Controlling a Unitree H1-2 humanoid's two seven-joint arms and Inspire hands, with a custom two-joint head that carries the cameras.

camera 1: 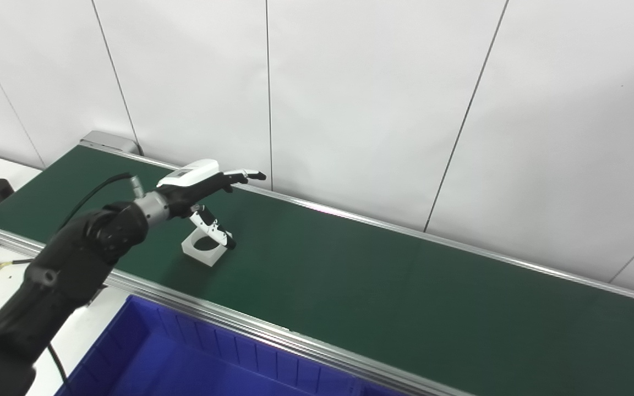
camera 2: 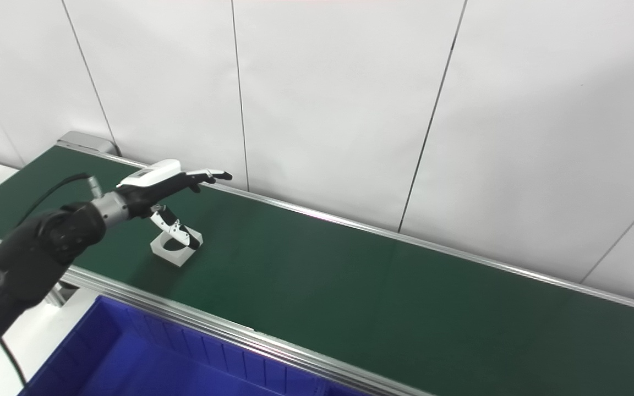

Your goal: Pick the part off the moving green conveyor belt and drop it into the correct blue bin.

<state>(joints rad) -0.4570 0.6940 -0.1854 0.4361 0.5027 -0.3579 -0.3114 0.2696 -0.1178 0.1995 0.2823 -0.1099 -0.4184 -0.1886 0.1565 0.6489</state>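
One white part [camera 1: 205, 250] lies on the green belt [camera 1: 383, 286], a blocky piece with a round hole, near the belt's left end and closer to its front rail [camera 1: 251, 324]. One hand is in view, the left hand [camera 1: 202, 190]. It hangs over the part with its fingers [camera 1: 245, 175] stretched out and spread; it holds nothing. Its thumb [camera 1: 215, 228] points down in front of the part and hides a piece of it. One blue bin [camera 1: 185, 357] stands just in front of the belt. A white panel wall [camera 1: 377, 99] is behind the belt.
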